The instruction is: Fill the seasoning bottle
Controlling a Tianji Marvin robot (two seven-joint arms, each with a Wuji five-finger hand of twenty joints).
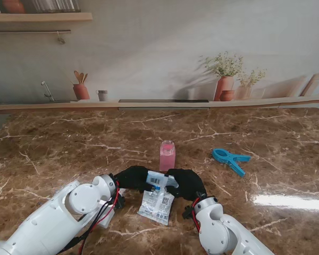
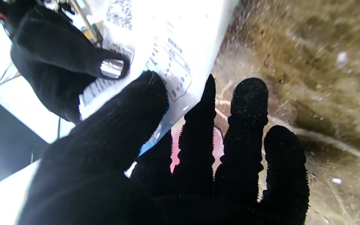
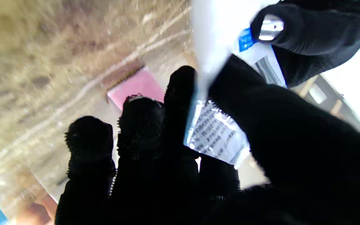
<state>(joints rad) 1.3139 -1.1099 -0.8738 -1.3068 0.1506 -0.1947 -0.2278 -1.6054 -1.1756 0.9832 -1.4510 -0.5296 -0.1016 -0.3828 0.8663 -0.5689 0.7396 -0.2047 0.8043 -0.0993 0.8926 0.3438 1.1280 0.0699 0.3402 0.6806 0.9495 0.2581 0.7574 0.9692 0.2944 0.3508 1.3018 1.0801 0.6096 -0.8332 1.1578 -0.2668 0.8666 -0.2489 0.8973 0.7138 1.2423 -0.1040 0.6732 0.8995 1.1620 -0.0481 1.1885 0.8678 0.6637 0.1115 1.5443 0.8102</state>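
Note:
A clear seasoning bottle (image 1: 167,155) with pink contents stands upright on the marble table (image 1: 53,154), just beyond both hands. A white and blue printed refill bag (image 1: 158,197) hangs between the hands, its top edge pinched from both sides. My left hand (image 1: 132,178) in a black glove grips the bag's left top corner. My right hand (image 1: 187,183) grips the right top corner. In the left wrist view the thumb presses the bag (image 2: 167,47) against the fingers, with the pink bottle (image 2: 175,153) partly hidden behind them. The right wrist view shows the bag (image 3: 217,131) and the bottle (image 3: 139,87).
A blue plastic clip (image 1: 230,159) lies on the table to the right of the bottle. Along the far edge runs a ledge (image 1: 159,103) with terracotta pots and plants in front of a wall backdrop.

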